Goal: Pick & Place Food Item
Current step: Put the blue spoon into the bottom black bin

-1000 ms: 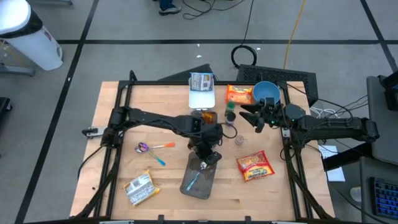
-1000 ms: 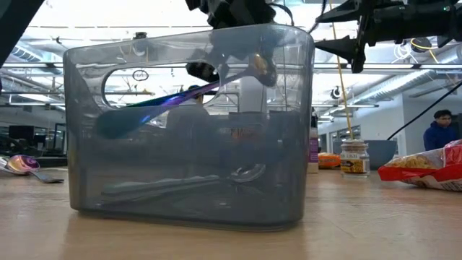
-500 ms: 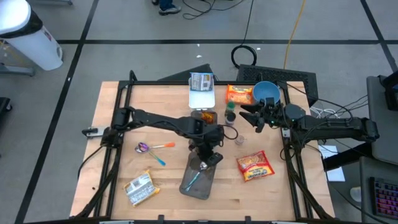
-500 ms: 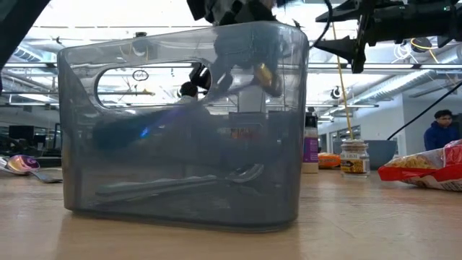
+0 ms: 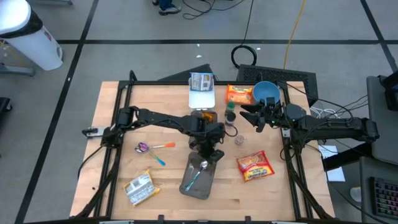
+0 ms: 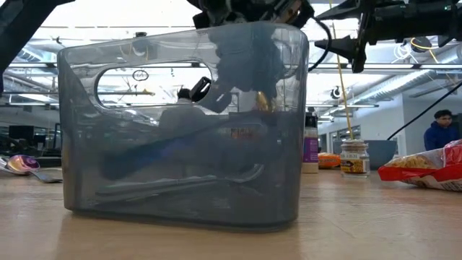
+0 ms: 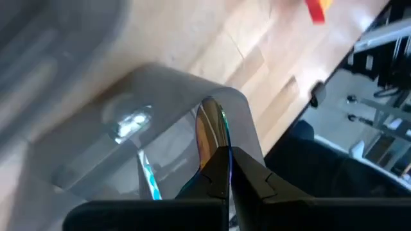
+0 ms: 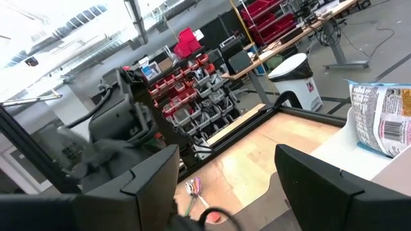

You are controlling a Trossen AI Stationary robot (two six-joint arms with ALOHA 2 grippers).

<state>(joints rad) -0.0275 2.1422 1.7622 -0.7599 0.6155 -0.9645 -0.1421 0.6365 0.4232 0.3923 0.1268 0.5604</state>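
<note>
Left pincer (image 5: 203,163) was parked right over the grey bin (image 5: 199,177) near the front-middle of the worktop (image 5: 112,143), clenched on an iridescent spoon (image 7: 210,131) w/ the handle end poked down past the bin's rim. A teal utensil (image 5: 192,182) was already lying inside. Right pincer (image 5: 249,117) was hung in the air at the right-back side, fingers spread wide, nothing in them, close to the blue bowl (image 5: 266,92).

Red snack bag (image 5: 255,166) was laid flat just right of the bin, well apart from the edge. Silver packet (image 5: 138,188) was set near the front-left corner, lots of bare wood btwn it and the bin. Two more spoons (image 5: 152,147) were left on the left half.
</note>
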